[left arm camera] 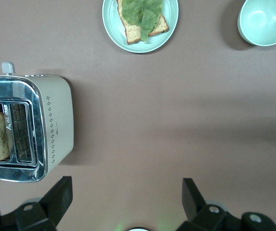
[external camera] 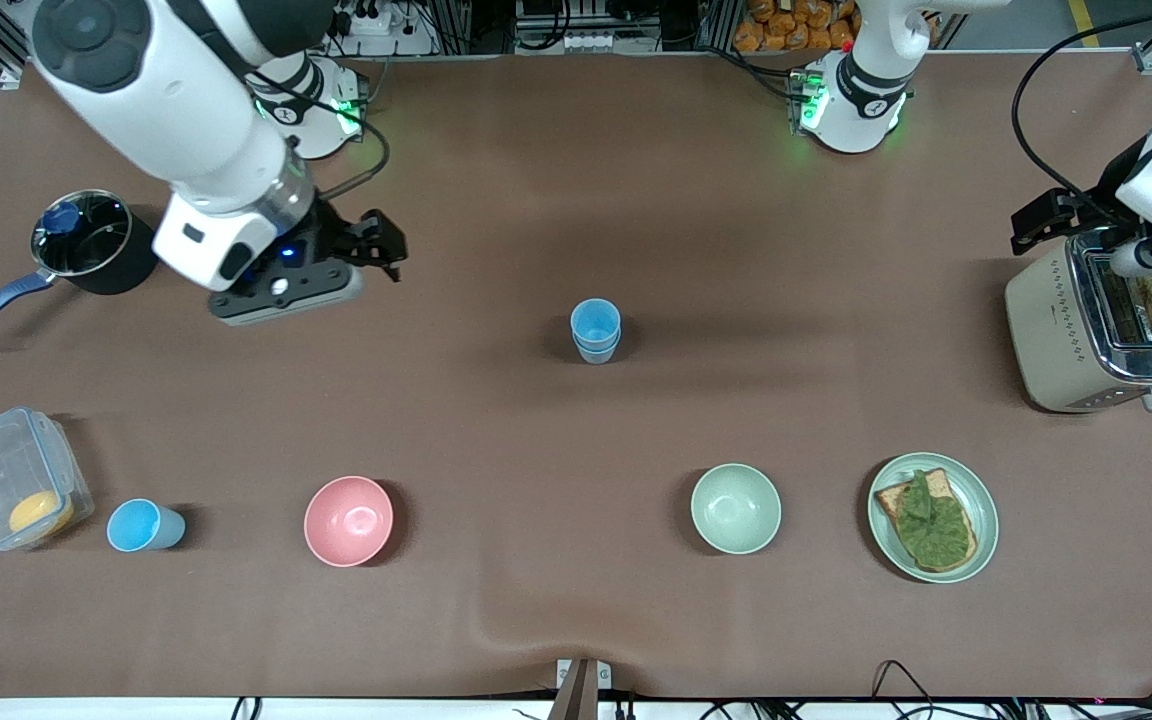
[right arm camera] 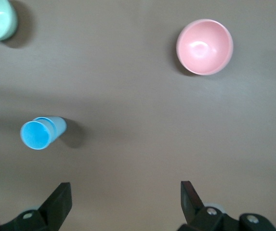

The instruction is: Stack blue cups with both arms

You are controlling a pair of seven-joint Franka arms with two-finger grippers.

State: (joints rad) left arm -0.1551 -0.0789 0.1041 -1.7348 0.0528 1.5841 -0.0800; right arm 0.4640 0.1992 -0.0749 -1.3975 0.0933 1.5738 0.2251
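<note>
Both pairs of jaws stand wide apart and hold nothing. The right gripper [right arm camera: 123, 204] hangs over bare brown table [external camera: 556, 180] toward the right arm's end, beside a black saucepan [external camera: 96, 245] with a blue handle, and its wrist view looks down on the stacked cups [right arm camera: 42, 132] and a pink bowl [right arm camera: 204, 46]. The left gripper [left arm camera: 128, 202] hangs over the table just beside a cream toaster [external camera: 1086, 335] (a slice of bread sits in one slot) at the left arm's end. Near the middle of the table the stacked cups [external camera: 595, 331] stand upright, one blue cup nested in another. A third blue cup [external camera: 143, 525] stands alone, nearer the front camera, between a clear lidded box [external camera: 11, 480] and the pink bowl [external camera: 349, 520]. A pale green bowl [external camera: 735, 508] and a green plate [external camera: 981, 505] bearing toast with greens lie in the same row, toward the left arm's end.
</note>
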